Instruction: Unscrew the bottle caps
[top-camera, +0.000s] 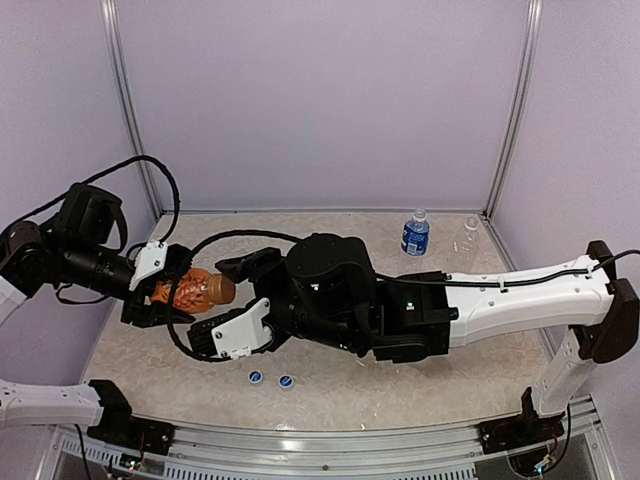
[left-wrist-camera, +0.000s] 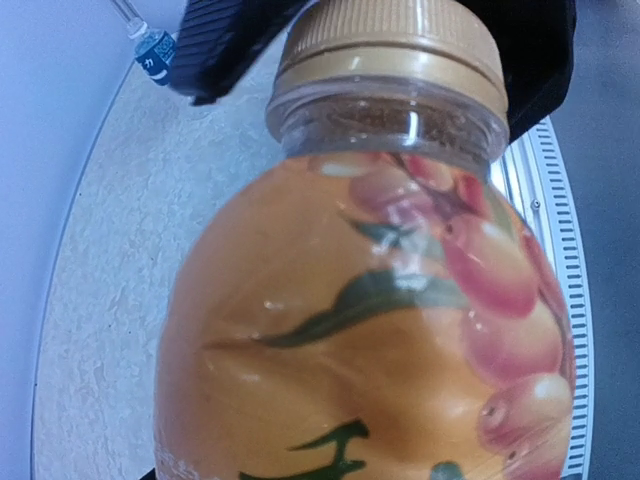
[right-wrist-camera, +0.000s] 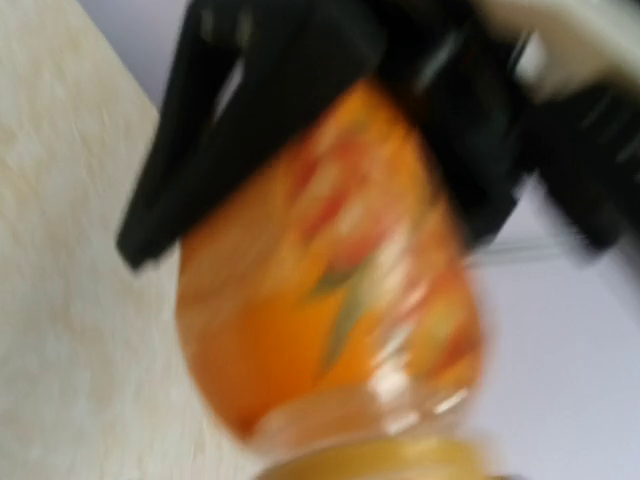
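Top external: juice bottle (top-camera: 205, 289) sideways, cap (top-camera: 228, 290) pointing right.
Left gripper (top-camera: 180, 291) pinches it; right gripper (top-camera: 238, 298) straddles the cap, grip unclear.

Between your left fingers (right-wrist-camera: 200, 130), black: juice bottle (left-wrist-camera: 380, 330) orange, green leaf and pink-red fruit print, golden-brown ribbed cap (left-wrist-camera: 390, 45). Near the right fingers (left-wrist-camera: 230, 40), also black: two blue caps (top-camera: 256, 377) (top-camera: 286, 381), white marks, on beige marbled table (top-camera: 480, 370). Well off from both: blue-labelled bottle (top-camera: 415, 235)
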